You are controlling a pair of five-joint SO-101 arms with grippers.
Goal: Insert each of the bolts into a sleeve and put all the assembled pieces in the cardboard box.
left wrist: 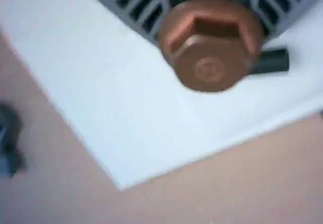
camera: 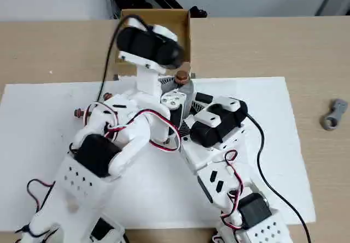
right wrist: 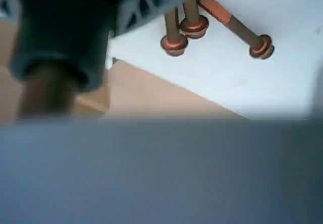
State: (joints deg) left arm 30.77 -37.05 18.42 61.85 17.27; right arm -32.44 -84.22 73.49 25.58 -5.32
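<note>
A copper bolt (camera: pixel 181 79) stands head up just in front of the cardboard box (camera: pixel 176 21), and its hexagonal head (left wrist: pixel 209 45) shows close in the left wrist view. Its shank (right wrist: pixel 43 93) sticks out above a dark grey sleeve (right wrist: pixel 65 32). My right gripper (camera: pixel 184 92) comes from the near right and is shut on that sleeve. My left gripper (camera: pixel 164 84) hangs under its black wrist with its grey ribbed fingers around the head end of the bolt. Three loose bolts (right wrist: pixel 194 24) lie on the white sheet.
The white sheet (camera: pixel 273 144) covers the middle of the table. Two bolt heads (camera: pixel 79 112) show left of the left arm. A grey part with a ring end lies alone on bare wood at the far right. A small black piece (camera: pixel 203 97) lies beside the right gripper.
</note>
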